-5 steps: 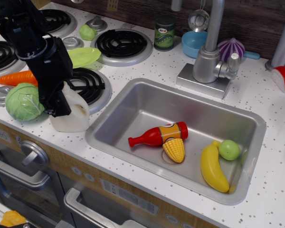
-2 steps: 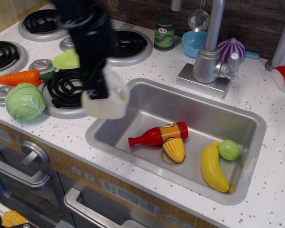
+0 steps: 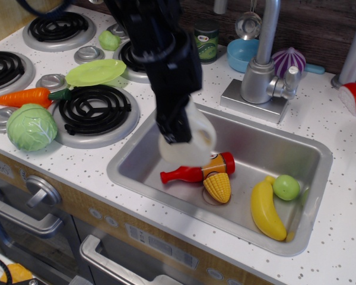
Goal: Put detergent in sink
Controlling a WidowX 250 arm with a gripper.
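- Fingers (image 3: 173, 132) clamped on detergent jug (image 3: 190, 142).
- Jug: carried from the counter beside the cabbage (image 3: 31, 126); now above the sink (image 3: 267, 113), over the ketchup bottle (image 3: 197, 168).
- Remaining: lower, release.

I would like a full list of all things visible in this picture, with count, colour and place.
detergent jug: 1, cream-white, held above the left part of the sink
sink: 1, steel, middle of the counter
ketchup bottle: 1, red, lying in the sink
corn: 1, yellow, in the sink beside the bottle
banana: 1, yellow, in the sink, right side
apple: 1, green, in the sink by the banana
cabbage: 1, green, counter, left
carrot: 1, orange, behind the cabbage
plate: 1, light green, between the burners
can: 1, dark green, behind the sink
bowl: 1, blue, by the faucet
onion: 1, purple, right of the faucet
faucet: 1, grey, behind the sink
gripper: 1, black, fingers shut on the jug
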